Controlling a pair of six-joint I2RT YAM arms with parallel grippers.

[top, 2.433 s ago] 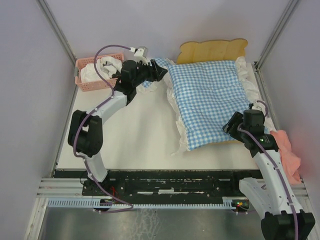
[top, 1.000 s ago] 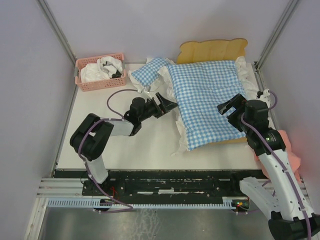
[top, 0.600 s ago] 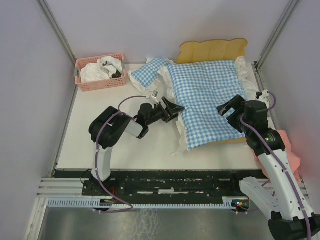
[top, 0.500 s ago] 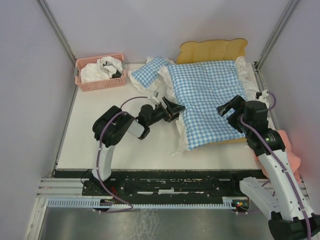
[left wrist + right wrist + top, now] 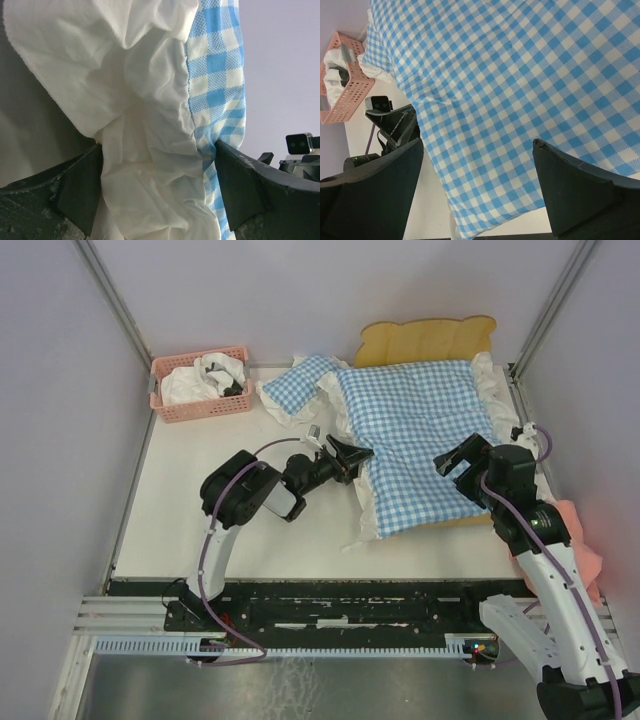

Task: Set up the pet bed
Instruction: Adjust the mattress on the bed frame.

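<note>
Fingers point(image 5: 75, 197) of the L gripper point(image 5: 352, 453) stand wide apart at table centre, with the white ruffle point(image 5: 145, 150) of the gingham bedding point(image 5: 415, 435) bunched between them. It is not pinched, as far as the wrist view shows. The R gripper point(image 5: 460, 455), at 3 o'clock, is likewise spread wide and hangs over the bedding's near R corner with nothing in its grasp.

Nearest the bases, a pink cloth point(image 5: 582, 545) lies off the table's point(image 5: 250, 530) edge at 4 o'clock. The pet bed point(image 5: 425, 338) sits from about 1 to 3 o'clock and is almost wholly under the bedding. Only the wavy headboard at the far end and a sliver of wood at the near R corner show. The bedding lies skewed, its L ruffle spilling off the frame onto the table. Beyond the L gripper, a gingham pillow point(image 5: 298, 385) rests at 12 o'clock, just L of the headboard and off the bed. A pink basket point(image 5: 200, 390) with white fabric inside stands in the far corner at 11 o'clock.

Step in hand, prob.: squaring the bedding on the frame. The next move likely calls for the L jaws to close on the ruffle, then draw it toward 3 o'clock and over the side rail. The R gripper may need to pin its corner so the sheet doesn't slide. The pillow appears yet to be placed.
</note>
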